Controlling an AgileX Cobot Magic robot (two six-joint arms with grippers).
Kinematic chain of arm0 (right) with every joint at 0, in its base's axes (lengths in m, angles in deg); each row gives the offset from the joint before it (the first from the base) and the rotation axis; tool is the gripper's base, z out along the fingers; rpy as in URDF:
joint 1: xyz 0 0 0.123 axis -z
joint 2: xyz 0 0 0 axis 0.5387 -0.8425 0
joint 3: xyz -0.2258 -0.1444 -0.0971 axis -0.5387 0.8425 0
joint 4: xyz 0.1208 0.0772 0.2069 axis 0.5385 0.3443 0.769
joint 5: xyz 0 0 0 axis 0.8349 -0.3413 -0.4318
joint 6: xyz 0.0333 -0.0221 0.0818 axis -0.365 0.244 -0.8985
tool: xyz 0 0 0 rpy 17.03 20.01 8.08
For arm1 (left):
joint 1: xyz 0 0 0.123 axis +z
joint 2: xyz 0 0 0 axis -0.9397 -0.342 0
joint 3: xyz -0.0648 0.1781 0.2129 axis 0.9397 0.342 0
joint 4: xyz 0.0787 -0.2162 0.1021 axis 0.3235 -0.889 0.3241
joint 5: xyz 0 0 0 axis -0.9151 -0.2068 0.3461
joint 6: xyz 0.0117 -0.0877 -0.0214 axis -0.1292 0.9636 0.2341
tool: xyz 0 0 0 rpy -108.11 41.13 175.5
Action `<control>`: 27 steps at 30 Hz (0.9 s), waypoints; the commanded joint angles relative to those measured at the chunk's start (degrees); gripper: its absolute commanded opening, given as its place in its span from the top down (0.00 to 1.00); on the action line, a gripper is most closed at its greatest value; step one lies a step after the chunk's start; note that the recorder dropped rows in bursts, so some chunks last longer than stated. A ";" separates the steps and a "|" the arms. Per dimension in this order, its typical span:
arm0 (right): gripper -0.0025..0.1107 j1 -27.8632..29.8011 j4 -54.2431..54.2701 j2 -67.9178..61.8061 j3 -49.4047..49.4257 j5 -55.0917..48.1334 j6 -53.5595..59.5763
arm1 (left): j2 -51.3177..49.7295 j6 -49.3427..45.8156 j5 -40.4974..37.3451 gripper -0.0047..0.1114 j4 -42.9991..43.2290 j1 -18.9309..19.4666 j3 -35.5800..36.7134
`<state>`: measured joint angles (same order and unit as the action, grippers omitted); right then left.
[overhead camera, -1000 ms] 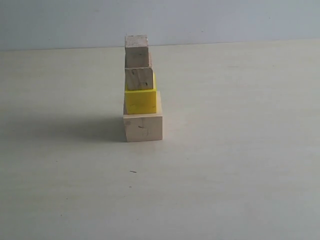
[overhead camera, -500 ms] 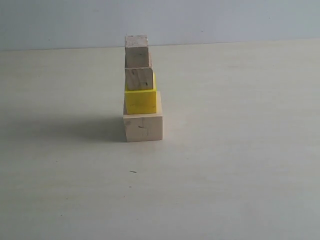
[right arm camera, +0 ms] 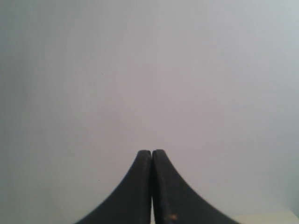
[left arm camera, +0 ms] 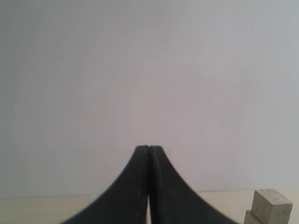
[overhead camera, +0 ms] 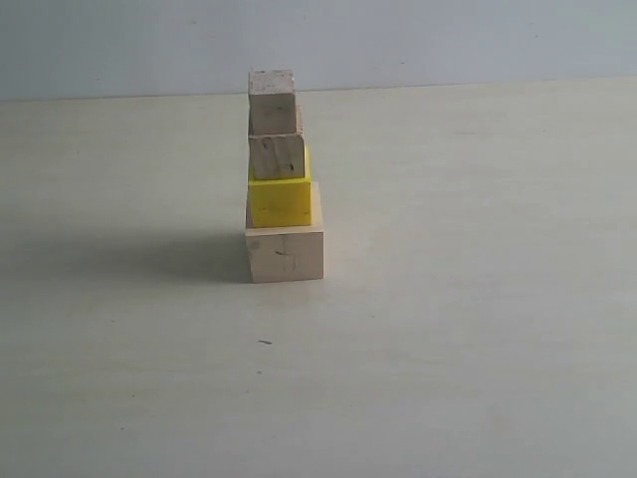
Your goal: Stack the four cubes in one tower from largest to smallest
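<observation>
In the exterior view the four cubes stand as one tower left of the middle of the table. The large pale wooden cube point(overhead camera: 285, 255) is at the bottom, the yellow cube point(overhead camera: 280, 202) on it, then a small light-brown cube point(overhead camera: 277, 156) and the top small cube point(overhead camera: 272, 101). The top cube point(left arm camera: 272, 205) also shows at the edge of the left wrist view. My left gripper point(left arm camera: 148, 148) is shut with nothing in it, away from the tower. My right gripper point(right arm camera: 152, 152) is shut and empty too. Neither gripper shows in the exterior view.
The pale table point(overhead camera: 448, 299) stretches around the tower, which casts a shadow point(overhead camera: 129, 254) to the left. A grey-white wall point(overhead camera: 448, 40) stands behind the table's far edge. Both wrist views face that wall.
</observation>
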<state>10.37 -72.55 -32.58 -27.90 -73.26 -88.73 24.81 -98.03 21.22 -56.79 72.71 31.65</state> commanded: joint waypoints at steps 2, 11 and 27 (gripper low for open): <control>0.98 0.23 0.04 0.05 0.31 -0.05 0.03 | 8.19 -1.58 0.16 0.96 0.13 0.06 0.18; 0.98 0.23 0.04 0.05 0.31 -0.18 0.03 | 15.73 -6.65 1.82 0.96 0.13 0.06 0.07; 0.98 0.23 0.04 0.05 0.31 -0.43 0.03 | 15.73 1.24 1.59 0.96 59.37 0.06 9.45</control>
<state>10.37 -72.44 -32.58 -27.90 -73.69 -88.73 40.37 -97.40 22.45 2.23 72.71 40.64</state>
